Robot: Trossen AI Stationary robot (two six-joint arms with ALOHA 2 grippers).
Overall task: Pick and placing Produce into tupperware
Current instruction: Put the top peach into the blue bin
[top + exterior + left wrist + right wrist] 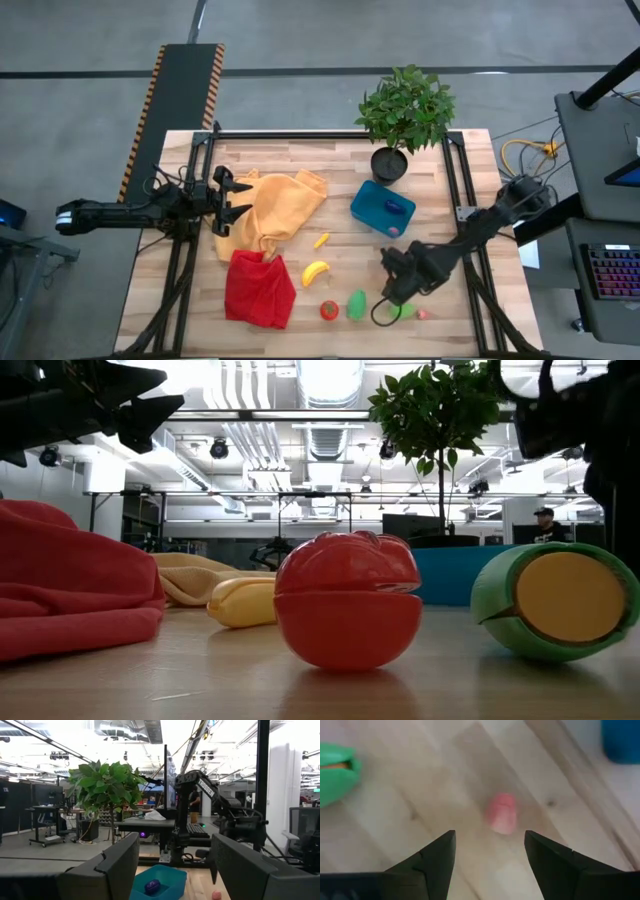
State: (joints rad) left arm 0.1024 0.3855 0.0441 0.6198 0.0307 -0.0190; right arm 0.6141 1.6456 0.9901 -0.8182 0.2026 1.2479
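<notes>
The teal tupperware [382, 207] sits right of the table's centre with the purple eggplant [394, 208] inside it. On the bare wood lie the banana [316, 272], a small yellow piece [321, 240], the red tomato [329, 310], and two green pieces [356, 304] [401, 312]. A tiny pink piece [501, 820] lies near the front edge. My right gripper [490, 851] hovers open over another pink piece, touching nothing. My left gripper [228, 200] is open and raised at the yellow cloth's left edge.
A crumpled yellow cloth [272, 208] and a red cloth [258, 290] cover the table's left-centre. A leafy potted plant [405, 108] in a black pot [389, 163] stands at the far edge behind the tupperware. Black frame rails [455, 190] run along both sides.
</notes>
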